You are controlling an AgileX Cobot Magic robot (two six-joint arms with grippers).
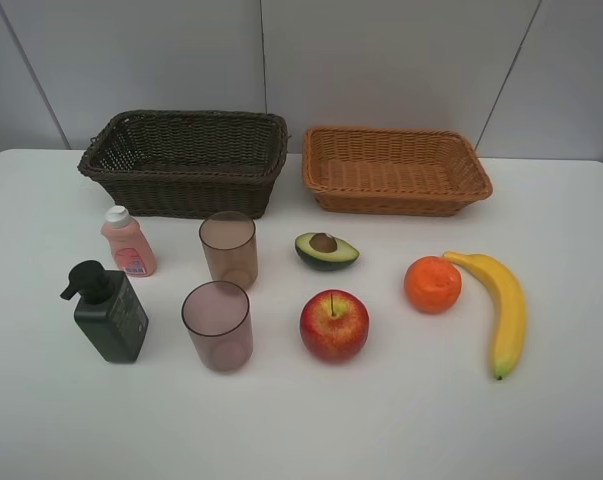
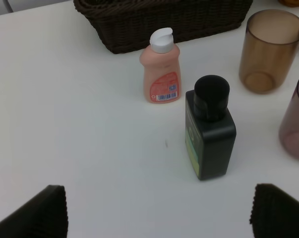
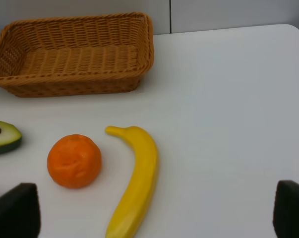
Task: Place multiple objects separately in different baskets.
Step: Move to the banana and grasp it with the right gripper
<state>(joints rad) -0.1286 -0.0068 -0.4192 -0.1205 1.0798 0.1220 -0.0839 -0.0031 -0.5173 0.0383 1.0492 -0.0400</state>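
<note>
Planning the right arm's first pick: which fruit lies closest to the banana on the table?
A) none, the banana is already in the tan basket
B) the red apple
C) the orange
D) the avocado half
C: in the high view the orange sits right beside the banana, close to its stem end, while the apple and the avocado half lie farther away.
</note>
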